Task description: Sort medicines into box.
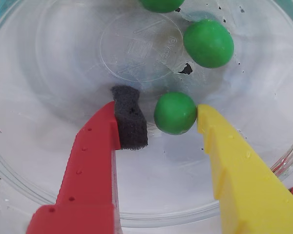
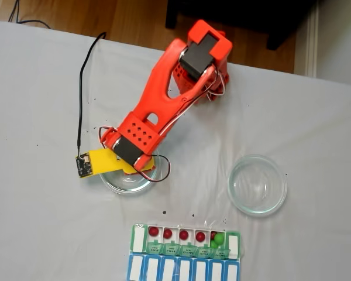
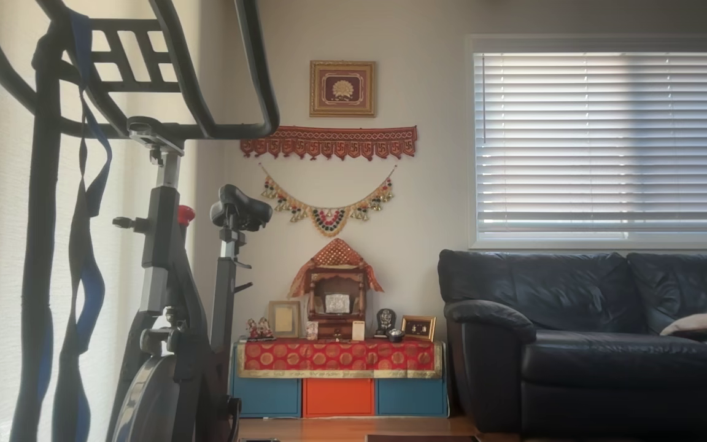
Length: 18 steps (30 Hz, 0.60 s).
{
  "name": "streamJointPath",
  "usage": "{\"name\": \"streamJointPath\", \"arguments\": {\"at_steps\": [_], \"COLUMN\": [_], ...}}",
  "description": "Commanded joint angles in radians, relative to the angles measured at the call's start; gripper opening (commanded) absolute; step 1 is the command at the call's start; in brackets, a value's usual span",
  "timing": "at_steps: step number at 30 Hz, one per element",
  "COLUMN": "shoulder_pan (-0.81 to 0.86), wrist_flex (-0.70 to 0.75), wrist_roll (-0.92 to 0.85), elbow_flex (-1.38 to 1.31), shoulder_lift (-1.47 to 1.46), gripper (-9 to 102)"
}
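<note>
Landmark: the clear round glass dish [image 2: 120,186] under the arm's claw.

Writing: raised lettering is moulded into the dish floor in the wrist view, too faint to read. The lids of the box [image 2: 186,239] carry small printed labels, too small to read in the fixed view.

Wrist view, left to right:
- Red finger [image 1: 90,165], ridged plastic, with a dark grey foam pad [image 1: 130,117] at its tip, resting inside the dish.
- Gripper [image 1: 173,127], part open, fingers spread a little wider than one ball; nothing clamped.
- Green ball [image 1: 175,112], glossy, round, on the dish floor between the fingers, touching the yellow finger's tip, apart from the foam pad.
- Second green ball [image 1: 161,4], cut by the top edge.
- Third green ball [image 1: 208,43], nearer the dish's far wall.
- Yellow finger [image 1: 237,168], ridged plastic.
- Count: three green balls in the dish, plus small black specks.

Fixed view, left to right:
- Orange arm [image 2: 164,99] reaching down over the dish on a white cloth.
- The box, below and right of the dish: one row, green translucent lids hinged open over white compartments. Four hold one dark red ball each, e.g. [image 2: 154,232]; a fifth holds one red and green balls [image 2: 219,239].
- Blue-lidded row [image 2: 184,269], directly below the box.
- Second glass dish [image 2: 257,185], right of the landmark.
</note>
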Motion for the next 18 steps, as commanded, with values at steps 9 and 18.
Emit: {"name": "streamJointPath", "arguments": {"at_steps": [9,18], "shoulder_pan": [0.003,0.002], "wrist_flex": [0.006,0.002], "wrist_roll": [0.009,0.012], "elbow_flex": [0.026,0.028], "shoulder_lift": [0.063,0.071], "gripper": [12,6]}}
